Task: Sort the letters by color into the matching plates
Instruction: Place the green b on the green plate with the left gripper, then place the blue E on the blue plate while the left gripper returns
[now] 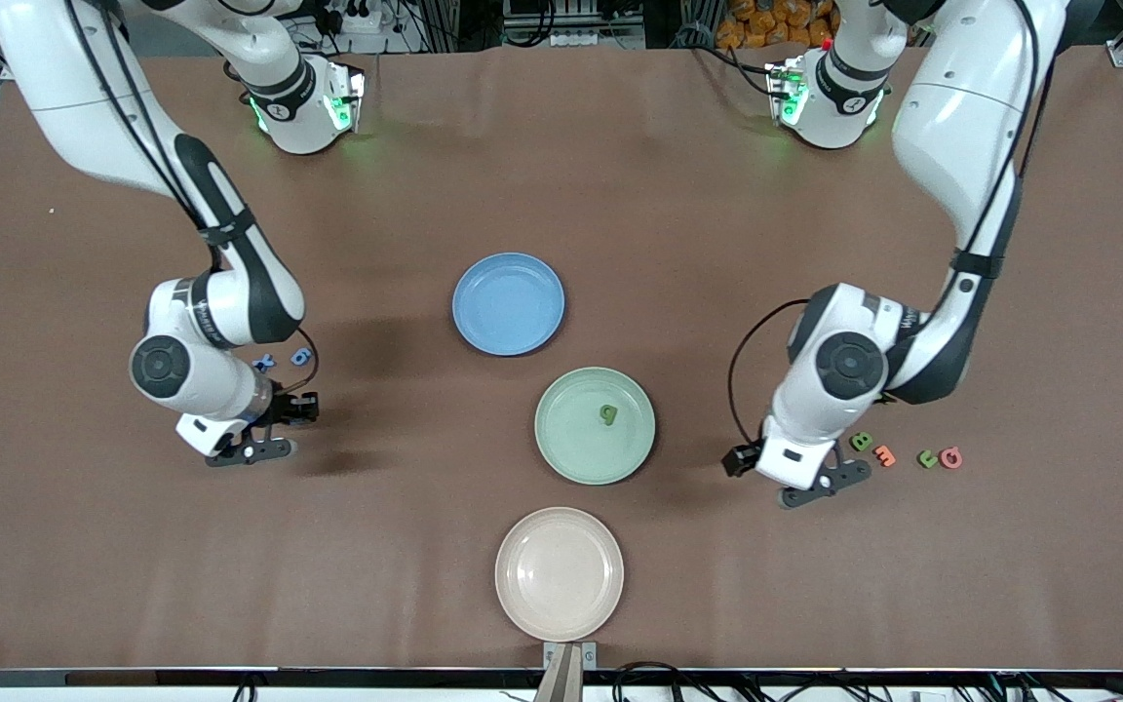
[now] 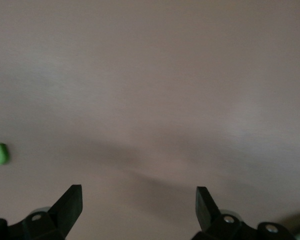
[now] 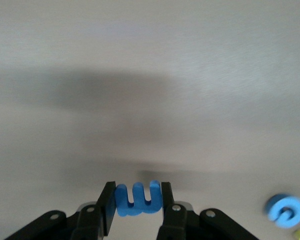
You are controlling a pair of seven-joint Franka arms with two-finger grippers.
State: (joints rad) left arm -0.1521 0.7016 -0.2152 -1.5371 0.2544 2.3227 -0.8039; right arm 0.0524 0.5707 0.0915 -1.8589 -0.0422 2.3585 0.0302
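No readable writing or brand marks.

Right gripper clenched on a blue E, pinched between both fingers, up over bare table toward the right arm's end. Two more blue letters lie on the table by that arm's wrist.

Left gripper spread wide, holding nothing, over bare table. Green B, orange letter, green letter and pink letter lie in a row just beside it.

Blue plate bare. Green plate holds one green letter. Beige plate nearest the camera.

Right pincer clamped on something; left pincer spread wide.
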